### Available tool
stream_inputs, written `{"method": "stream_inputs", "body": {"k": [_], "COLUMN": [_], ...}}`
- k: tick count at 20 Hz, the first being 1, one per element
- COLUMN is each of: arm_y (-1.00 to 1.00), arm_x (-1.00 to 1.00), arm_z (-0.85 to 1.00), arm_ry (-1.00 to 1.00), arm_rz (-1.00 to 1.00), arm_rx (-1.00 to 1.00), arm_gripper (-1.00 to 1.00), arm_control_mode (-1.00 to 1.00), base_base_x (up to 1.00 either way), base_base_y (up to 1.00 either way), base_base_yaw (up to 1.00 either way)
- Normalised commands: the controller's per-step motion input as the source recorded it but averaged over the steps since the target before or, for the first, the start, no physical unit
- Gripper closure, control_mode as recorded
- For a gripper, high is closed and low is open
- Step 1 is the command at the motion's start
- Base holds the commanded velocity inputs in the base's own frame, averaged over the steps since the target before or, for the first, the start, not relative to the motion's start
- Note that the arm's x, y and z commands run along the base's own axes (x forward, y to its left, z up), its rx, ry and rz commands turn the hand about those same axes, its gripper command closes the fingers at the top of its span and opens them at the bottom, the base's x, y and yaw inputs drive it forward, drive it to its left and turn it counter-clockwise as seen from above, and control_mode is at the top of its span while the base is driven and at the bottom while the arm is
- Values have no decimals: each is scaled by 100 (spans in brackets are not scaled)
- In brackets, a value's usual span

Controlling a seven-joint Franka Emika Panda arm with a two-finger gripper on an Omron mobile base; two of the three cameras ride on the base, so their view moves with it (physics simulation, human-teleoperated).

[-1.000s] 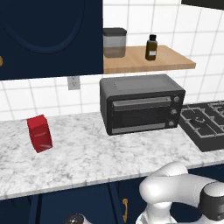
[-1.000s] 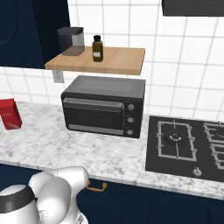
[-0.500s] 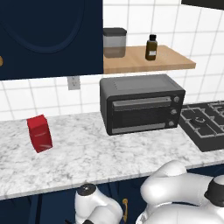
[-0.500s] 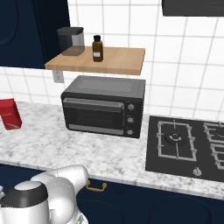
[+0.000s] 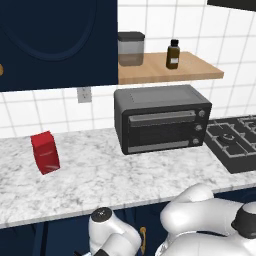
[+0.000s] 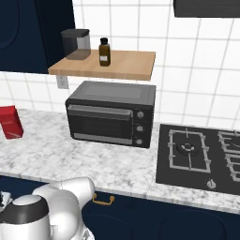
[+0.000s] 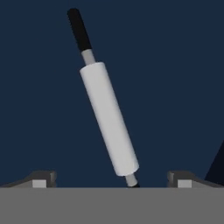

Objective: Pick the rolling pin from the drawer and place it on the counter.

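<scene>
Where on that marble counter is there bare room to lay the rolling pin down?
The counter is bare between the red box and the toaster oven, and along its front edge before the oven. The right end is crowded: the stove fills it. The rolling pin lies below the open gripper.

One slim white rolling pin [image 7: 109, 120], one red box [image 5: 45, 152], one black toaster oven [image 5: 162, 118], one brown bottle [image 5: 173, 54], one grey canister [image 5: 131, 48].

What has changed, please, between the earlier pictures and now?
The arm has swung: its white link has risen into the bottom of the left base view, where a second ago only a dark tip showed. The counter, red box and oven stayed put. The rolling pin lies before the open pincer.
</scene>
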Motion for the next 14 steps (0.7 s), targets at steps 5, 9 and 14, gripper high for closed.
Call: {"method": "stream_inputs", "body": {"k": [5, 9, 14], "arm_y": [-2, 0, 0], "arm_x": [16, 16, 13], "arm_z": [-28, -32, -32], "arm_ry": [-8, -7, -6], "arm_rz": [8, 4, 3], "arm_rx": [5, 4, 3], "arm_gripper": [-100, -100, -100], "arm_control_mode": [-100, -100, -100], "base_base_x": [0, 0, 0], "base_base_y": [0, 0, 0], "base_base_yaw": [0, 0, 0]}}
